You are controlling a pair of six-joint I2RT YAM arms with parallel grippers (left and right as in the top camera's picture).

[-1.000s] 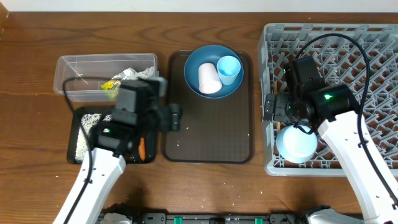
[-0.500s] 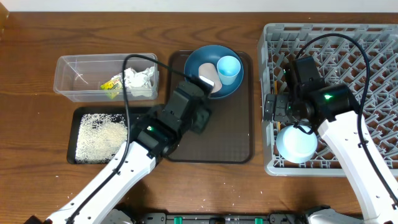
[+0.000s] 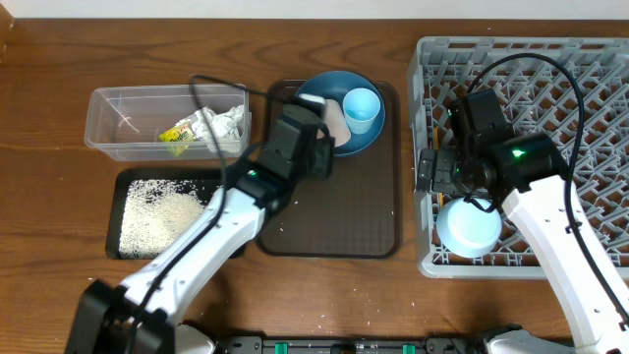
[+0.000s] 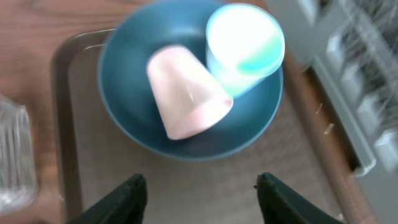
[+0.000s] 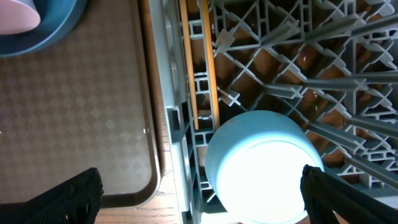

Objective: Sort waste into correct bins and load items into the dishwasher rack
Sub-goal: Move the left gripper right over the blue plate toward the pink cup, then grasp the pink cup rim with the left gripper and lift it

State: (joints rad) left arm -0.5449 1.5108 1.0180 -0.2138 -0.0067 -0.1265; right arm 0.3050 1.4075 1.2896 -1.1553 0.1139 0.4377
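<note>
table [image 3: 59,69]: wood, grained; tub [image 3: 98,128]: clear plastic; rack [image 3: 425,98]: grey plastic; serving tray [image 3: 344,206]: matt, textured

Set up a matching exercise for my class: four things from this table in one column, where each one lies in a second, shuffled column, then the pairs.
Things
1. pink cup
2. light-blue bowl
3. paper wrapper
4. rice

Places
A. in the clear tub
B. on the black tray
C. on the dark-blue plate
D. in the grey rack

Pairs: 1-C, 2-D, 3-A, 4-B

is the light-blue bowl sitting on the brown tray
No, the light-blue bowl rests inside the grey rack, beside the brown tray.
</note>
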